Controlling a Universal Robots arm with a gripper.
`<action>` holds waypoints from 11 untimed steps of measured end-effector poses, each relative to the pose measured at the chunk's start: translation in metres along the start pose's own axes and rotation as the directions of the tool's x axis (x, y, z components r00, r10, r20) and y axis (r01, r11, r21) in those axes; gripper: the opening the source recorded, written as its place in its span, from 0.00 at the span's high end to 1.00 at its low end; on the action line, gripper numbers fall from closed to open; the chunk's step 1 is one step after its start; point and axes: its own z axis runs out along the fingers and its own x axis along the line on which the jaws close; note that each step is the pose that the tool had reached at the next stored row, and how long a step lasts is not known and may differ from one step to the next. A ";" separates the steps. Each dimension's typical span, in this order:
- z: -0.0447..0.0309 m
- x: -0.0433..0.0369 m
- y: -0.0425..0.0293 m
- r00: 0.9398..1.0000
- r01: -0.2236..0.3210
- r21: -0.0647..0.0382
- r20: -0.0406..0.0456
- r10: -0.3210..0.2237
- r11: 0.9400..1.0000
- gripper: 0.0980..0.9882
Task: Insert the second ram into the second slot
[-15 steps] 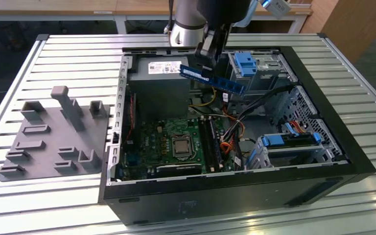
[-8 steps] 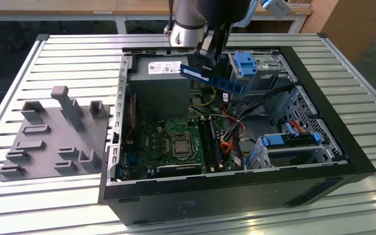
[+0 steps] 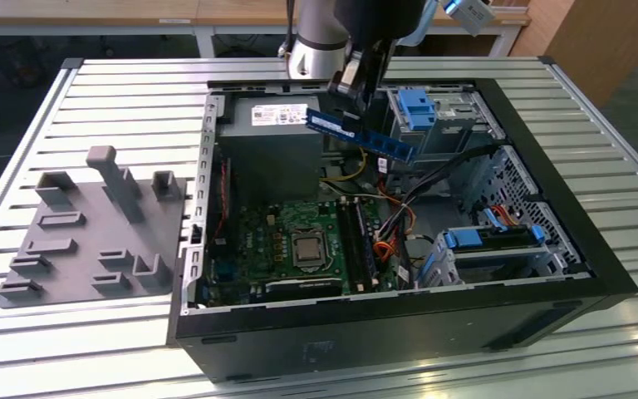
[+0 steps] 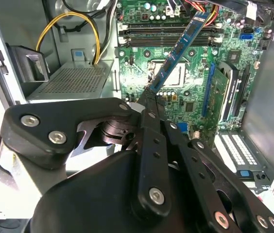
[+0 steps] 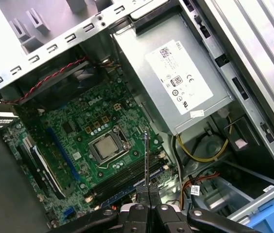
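Seeming light, stiff yet fragile, the second ram is clamped near its middle in the gripper.

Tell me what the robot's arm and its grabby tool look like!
The round silver-grey robot arm is a smooth tube with black sections above it. The matte black tool is built from flat link bars with rounded ends, and they narrow to two thin fingers. Shiny silver round bolts dot the bars at their joints.
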 end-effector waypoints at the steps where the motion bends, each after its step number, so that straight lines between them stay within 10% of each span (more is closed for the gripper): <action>1: 0.0000 0.0000 0.0000 1.000 -0.002 0.000 0.000 0.002 1.000 0.98; 11: 0.0000 0.0000 0.0000 1.000 -0.025 0.000 0.001 0.025 1.000 0.98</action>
